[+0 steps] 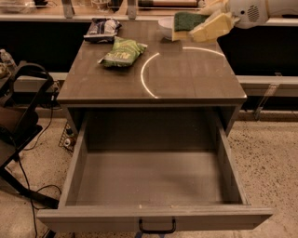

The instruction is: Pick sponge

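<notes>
At 9 o'clock from the table, a black frame stands on the speckled floor. Cables trail beneath it toward 6 o'clock.

On the tabletop, a dark bag lies in the 11 o'clock corner, right at the back edge. Near it, toward 5 o'clock, a green bag lies flat and skewed. A bright arc of reflected light curves over the middle of the top, from about 6 o'clock round to 2 o'clock.

Below the top, at 6 o'clock, the drawer is pulled wide open, with its handle at the middle of the front panel.

On the top at 12 o'clock, a white bowl sits near the back edge. The sponge is just right of it, at 1 o'clock, held up off the table and tilted. Its dark green face is uppermost, with yellow foam along the lower edge. It overlaps the bowl's rim in this view, and I cannot tell whether the two touch.

My gripper is clenched on the sponge, gripping it from its 3 o'clock side, with one pale finger above it and one below. My white arm runs off toward 2 o'clock, out of the top right corner.
</notes>
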You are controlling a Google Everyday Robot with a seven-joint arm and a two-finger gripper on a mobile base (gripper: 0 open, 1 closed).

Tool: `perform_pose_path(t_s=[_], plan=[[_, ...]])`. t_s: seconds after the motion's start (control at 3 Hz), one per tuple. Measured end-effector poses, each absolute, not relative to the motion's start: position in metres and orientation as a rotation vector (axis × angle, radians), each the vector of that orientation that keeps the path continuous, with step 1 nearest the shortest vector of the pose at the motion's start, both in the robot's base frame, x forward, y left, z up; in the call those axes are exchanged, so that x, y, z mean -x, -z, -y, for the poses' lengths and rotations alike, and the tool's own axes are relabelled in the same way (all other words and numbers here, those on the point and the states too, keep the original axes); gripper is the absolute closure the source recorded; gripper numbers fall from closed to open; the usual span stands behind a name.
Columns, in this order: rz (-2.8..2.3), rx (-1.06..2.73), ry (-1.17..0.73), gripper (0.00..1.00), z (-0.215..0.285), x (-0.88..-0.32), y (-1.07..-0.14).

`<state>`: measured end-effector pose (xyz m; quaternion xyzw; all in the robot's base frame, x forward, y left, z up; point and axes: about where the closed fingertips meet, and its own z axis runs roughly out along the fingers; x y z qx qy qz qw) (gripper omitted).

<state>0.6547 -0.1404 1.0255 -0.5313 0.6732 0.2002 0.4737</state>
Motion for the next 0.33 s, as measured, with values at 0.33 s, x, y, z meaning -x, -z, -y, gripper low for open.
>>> perform_pose_path(t_s=[0.33], plan=[[-1.647, 1.300, -0.490, 1.00, 0.1404, -0.6547, -1.0255]])
